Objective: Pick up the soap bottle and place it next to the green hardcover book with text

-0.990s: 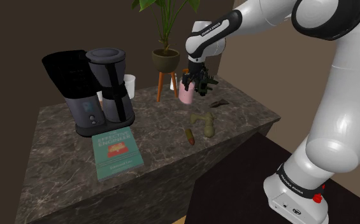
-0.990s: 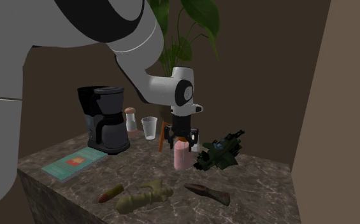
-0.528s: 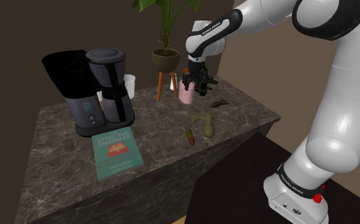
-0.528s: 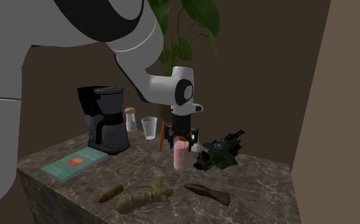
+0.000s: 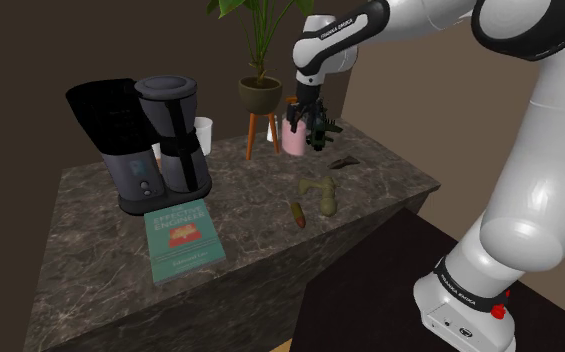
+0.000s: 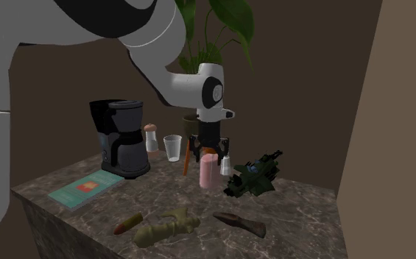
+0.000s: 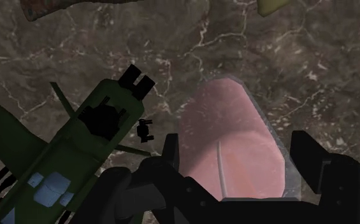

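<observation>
The jaws are closed on the pink soap bottle [image 7: 236,137]: in the wrist view one black finger [image 7: 315,167] stands at each side of it. The gripper [image 6: 209,156] takes the bottle from above, near its top. I cannot tell whether its base touches the dark marble counter [image 5: 90,262]. Just beside the jaws lies a green toy aircraft [image 7: 86,143]. Farther out lies an olive object [image 5: 322,194]. The green book [image 5: 182,237] is well apart from the jaws, lying flat in front of the black coffee maker [image 5: 165,140].
</observation>
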You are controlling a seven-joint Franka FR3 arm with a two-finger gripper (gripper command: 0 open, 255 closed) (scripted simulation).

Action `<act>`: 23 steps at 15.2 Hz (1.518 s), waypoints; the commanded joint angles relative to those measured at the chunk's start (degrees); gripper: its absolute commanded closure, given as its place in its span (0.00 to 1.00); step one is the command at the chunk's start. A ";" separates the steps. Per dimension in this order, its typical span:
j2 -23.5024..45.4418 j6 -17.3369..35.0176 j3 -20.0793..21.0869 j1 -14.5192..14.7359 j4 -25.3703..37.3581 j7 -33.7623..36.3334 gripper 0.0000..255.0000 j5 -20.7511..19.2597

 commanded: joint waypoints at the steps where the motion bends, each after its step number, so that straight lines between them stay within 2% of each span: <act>1: -0.58 -1.37 -0.07 -0.05 0.80 0.00 1.00 -0.10; 23: -4.63 -17.15 -0.26 -0.03 12.55 0.86 1.00 -0.84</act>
